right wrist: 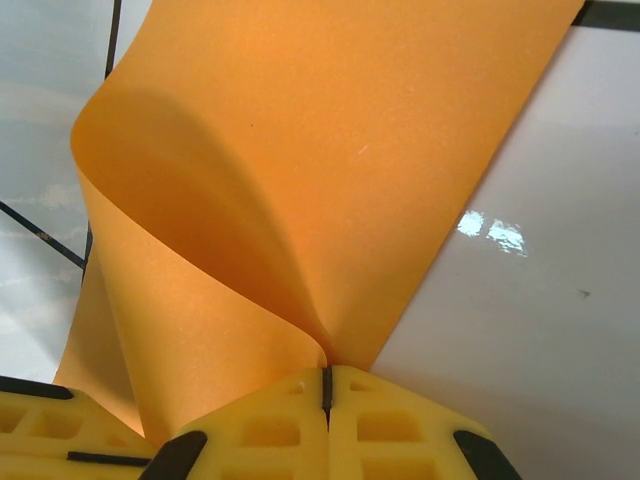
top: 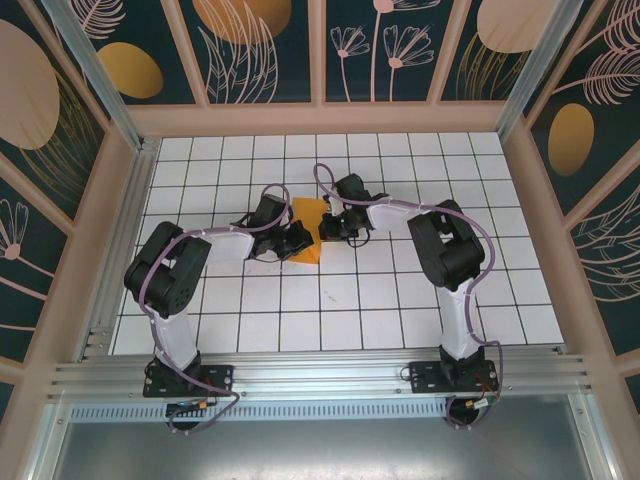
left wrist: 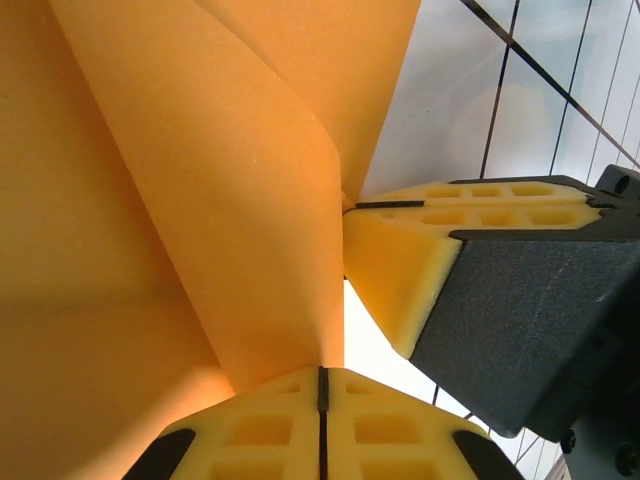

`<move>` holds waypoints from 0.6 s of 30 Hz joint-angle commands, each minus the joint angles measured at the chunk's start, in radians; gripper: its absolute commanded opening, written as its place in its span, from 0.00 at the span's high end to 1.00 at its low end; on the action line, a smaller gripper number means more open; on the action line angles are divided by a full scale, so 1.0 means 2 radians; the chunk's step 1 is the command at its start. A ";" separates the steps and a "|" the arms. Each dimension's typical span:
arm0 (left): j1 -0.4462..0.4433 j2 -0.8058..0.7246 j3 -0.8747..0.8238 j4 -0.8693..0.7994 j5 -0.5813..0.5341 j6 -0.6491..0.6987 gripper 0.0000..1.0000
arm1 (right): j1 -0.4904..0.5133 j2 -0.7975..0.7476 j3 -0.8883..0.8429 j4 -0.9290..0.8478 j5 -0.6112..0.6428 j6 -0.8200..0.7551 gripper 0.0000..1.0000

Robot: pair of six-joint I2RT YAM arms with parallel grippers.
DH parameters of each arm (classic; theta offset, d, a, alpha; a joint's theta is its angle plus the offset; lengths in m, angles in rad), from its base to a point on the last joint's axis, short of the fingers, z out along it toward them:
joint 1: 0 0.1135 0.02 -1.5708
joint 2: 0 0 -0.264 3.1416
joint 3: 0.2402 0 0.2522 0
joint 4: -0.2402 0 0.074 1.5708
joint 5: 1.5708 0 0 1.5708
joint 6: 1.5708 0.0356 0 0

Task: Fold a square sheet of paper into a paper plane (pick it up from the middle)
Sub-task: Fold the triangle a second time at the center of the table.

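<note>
The square sheet of paper [top: 308, 232] sits near the middle of the white grid table [top: 400, 300], bent over on itself and partly raised off the tiles, so that from above it reads as a small bright-orange wedge. In the left wrist view the sheet [left wrist: 180, 220] curls in a smooth roll with no sharp crease. In the right wrist view the sheet [right wrist: 330, 150] makes a similar soft loop, one flap lying down on the glossy tile.

The left gripper [top: 300, 243] is at the sheet's left lower edge. Its yellow pads [left wrist: 260, 430] are pressed together with no gap, and the paper's curl runs down into the seam between them, so it has the sheet pinched. The right gripper [top: 327, 225] is at the sheet's right edge, facing the left one across the paper. Its pads [right wrist: 270, 435] are likewise closed tight, with the tip of the loop caught where they meet.

The two grippers are just beside each other at the sheet: a yellow finger [left wrist: 395, 260] of the right one touches the paper's edge in the left wrist view.

Beyond the sheet, the leaf-patterned walls [top: 270, 50] enclose the table.
</note>
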State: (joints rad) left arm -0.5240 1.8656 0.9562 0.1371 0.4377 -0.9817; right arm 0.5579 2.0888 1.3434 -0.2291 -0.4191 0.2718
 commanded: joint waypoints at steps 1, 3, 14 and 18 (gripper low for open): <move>-0.003 0.011 -0.001 -0.006 0.001 -0.002 0.91 | -0.002 0.029 0.004 -0.025 0.018 0.005 0.97; -0.003 0.013 0.000 -0.006 0.001 -0.002 0.91 | -0.002 0.030 0.004 -0.026 0.018 0.005 0.97; -0.003 0.020 -0.002 -0.010 0.000 -0.002 0.91 | -0.002 0.031 0.011 -0.025 0.016 0.009 0.97; -0.003 0.023 -0.002 -0.010 0.001 -0.002 0.91 | -0.003 0.029 0.013 -0.021 0.006 0.014 0.97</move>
State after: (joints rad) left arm -0.5240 1.8923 0.9562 0.1345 0.4374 -0.9817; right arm 0.5571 2.0937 1.3556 -0.2436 -0.4232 0.2802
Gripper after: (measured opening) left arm 0.095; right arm 0.068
